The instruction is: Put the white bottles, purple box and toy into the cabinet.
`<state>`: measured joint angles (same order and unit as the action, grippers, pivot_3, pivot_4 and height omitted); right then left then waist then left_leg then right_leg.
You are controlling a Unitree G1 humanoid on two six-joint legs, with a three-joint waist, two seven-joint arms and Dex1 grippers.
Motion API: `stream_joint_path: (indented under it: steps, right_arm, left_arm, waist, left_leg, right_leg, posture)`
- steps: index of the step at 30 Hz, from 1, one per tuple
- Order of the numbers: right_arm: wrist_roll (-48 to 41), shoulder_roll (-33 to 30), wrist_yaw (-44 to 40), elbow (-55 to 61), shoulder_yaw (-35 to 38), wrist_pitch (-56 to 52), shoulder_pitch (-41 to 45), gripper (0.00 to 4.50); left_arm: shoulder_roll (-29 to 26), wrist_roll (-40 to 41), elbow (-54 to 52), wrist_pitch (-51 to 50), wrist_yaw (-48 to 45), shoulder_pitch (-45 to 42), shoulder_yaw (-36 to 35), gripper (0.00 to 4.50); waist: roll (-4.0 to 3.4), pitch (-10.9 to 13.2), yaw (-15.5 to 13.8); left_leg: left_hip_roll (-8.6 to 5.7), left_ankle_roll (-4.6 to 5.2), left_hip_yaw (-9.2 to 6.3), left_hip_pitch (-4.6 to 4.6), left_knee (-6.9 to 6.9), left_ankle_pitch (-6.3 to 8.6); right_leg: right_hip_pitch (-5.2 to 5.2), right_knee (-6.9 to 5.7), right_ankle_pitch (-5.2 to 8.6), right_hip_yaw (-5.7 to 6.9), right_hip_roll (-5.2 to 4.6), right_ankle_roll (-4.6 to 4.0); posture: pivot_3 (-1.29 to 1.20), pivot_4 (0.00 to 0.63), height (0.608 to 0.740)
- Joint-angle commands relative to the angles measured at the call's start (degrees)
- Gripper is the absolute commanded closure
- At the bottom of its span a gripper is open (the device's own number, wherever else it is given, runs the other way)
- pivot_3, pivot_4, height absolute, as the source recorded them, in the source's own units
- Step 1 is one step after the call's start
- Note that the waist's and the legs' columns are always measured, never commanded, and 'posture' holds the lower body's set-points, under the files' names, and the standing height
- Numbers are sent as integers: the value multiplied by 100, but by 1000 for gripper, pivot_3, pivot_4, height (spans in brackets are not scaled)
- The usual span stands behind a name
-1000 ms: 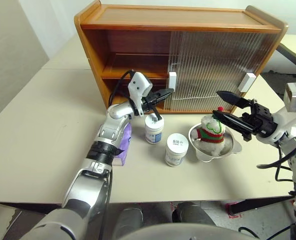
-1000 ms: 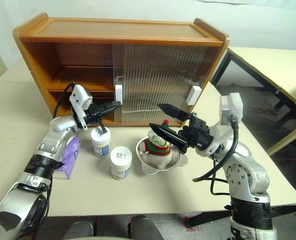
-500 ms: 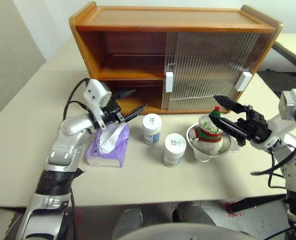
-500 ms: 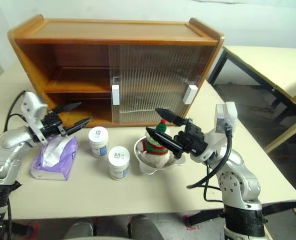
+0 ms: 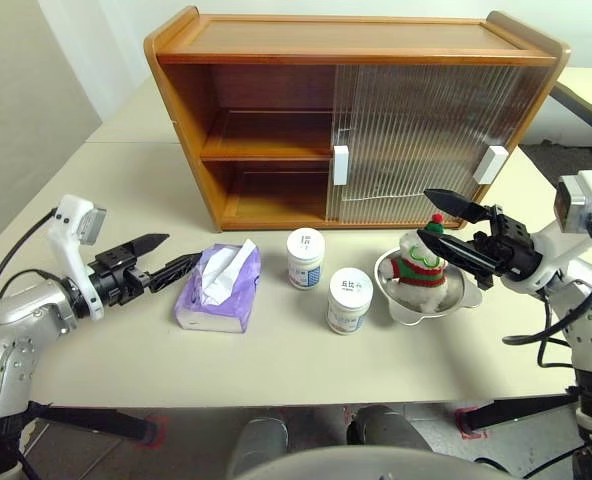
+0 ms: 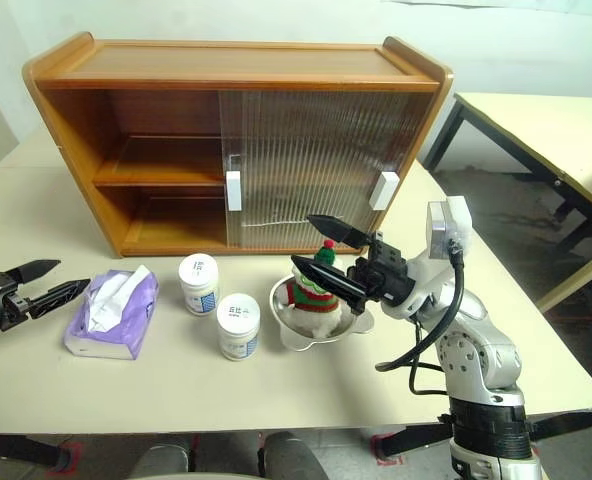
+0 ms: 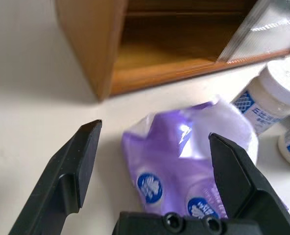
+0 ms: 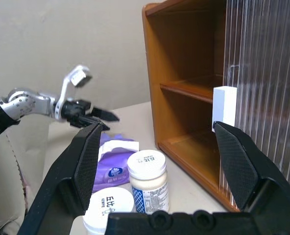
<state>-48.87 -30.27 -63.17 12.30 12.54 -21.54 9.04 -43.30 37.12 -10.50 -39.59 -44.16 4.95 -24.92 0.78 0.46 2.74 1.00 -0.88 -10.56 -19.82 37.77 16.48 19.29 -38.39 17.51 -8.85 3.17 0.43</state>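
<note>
The cabinet stands at the back of the table, its left half uncovered and both ribbed doors slid to the right. In front of it the two white bottles stand upright. The purple box lies to their left, and the toy sits in a silver bowl to their right. My left gripper hovers open and empty just left of the purple box, pointing at it. Just above the toy, my right gripper hangs open and empty, pointing left.
The bottom shelf and upper shelf on the cabinet's open side hold nothing. Bare tabletop runs along the front edge. A second table stands off to the right across a gap.
My left arm has swung left and toward the front from beside the rear bottle to the left of the purple box. Its gripper stayed open. The right arm held still.
</note>
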Motion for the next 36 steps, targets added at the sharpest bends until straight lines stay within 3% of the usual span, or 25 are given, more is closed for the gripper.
stream_joint_path:
  steps: [1, 6, 9, 22, 30, 36]
  right_arm:
    - [36, -54, -61, -36, -53, -60, 9, 0]
    - [11, -81, -61, 3, -19, -113, -33, 0]
    - [24, -73, -63, 23, -42, -121, -59, 0]
    - [91, -33, -61, 13, -159, -122, 29, 0]
    - [147, -40, -125, -81, -187, -101, 110, 0]
    - [186, -9, -129, -115, -229, -108, 185, 0]
  left_arm:
    - [210, 39, 262, -364, 244, -49, 175, 16]
    - [-138, -405, 401, -917, 277, 195, 864, 16]
    - [-49, -331, 525, -1122, 309, 91, 927, 16]
    - [559, 266, 548, -1373, 719, -380, -33, 4476]
    - [997, 1278, 71, -1436, 1037, -885, -814, 4476]
    - [1059, 1777, -294, -1497, 1259, -1429, -729, 4476]
  waist:
    - [-1, -7, -6]
    - [17, -31, -2]
    - [21, -60, -2]
    - [17, -77, -5]
    - [33, -71, -73]
    - [38, -72, -128]
  left_leg:
    - [0, -1, 1, 0, 0, -1]
    - [1, -14, 3, 1, 0, -7]
    - [0, -15, 3, 1, -1, -7]
    - [-1, -18, 4, 7, -2, -7]
    - [-1, -30, 6, 4, -2, -14]
    - [-2, -79, 7, 5, 1, -42]
  right_leg:
    - [0, 0, 0, 0, 0, -1]
    - [3, -1, -1, 1, 2, -4]
    - [5, -1, -1, 1, 2, -5]
    - [3, -5, -10, 2, 3, -23]
    - [2, -4, -7, 2, 4, -17]
    - [-7, -4, -4, 1, 5, -12]
  posture:
    - [-101, 0, 740]
    - [-109, 0, 740]
    - [-110, 0, 740]
    - [-95, 0, 740]
    - [-77, 0, 740]
    - [-70, 0, 740]
